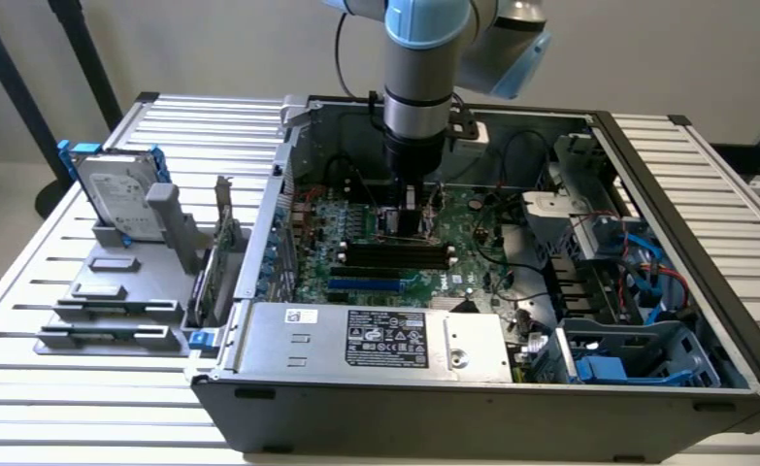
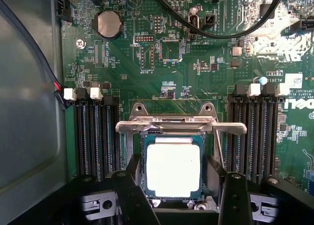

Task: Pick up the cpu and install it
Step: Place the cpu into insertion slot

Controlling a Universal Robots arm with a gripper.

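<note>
Silver metal top, thin blue-green rim: the small flat square cpu [image 2: 173, 170] lies level in its socket on the green circuit board [image 2: 122, 58], seated between two banks of long black memory slots [image 2: 93, 136]. A bare steel retention bar [image 2: 181, 124] crosses the board just beside one edge of the chip.

The claw [image 2: 173, 175] is released. Its black fingers [image 2: 133, 178] stand apart, one on each side of the cpu and just beside its edges, and the chip rests on the socket rather than in a grip. A round silver coin battery [image 2: 108, 24] sits well away on the same board.

In the exterior view the grey and pale-blue robot arm [image 1: 418, 68] reaches straight down into the open dark-grey computer case [image 1: 483, 408]. The claw [image 1: 406, 225] is low over the middle of the board.

The case stands on the slatted white bench [image 1: 743, 194]. A silver power supply box with a black label [image 1: 367, 340] lies along the case's near wall. Near the bench's edge at the exterior view's left, a silver hard drive with blue brackets [image 1: 118, 199] stands upright in a grey parts rack [image 1: 115, 311].
</note>
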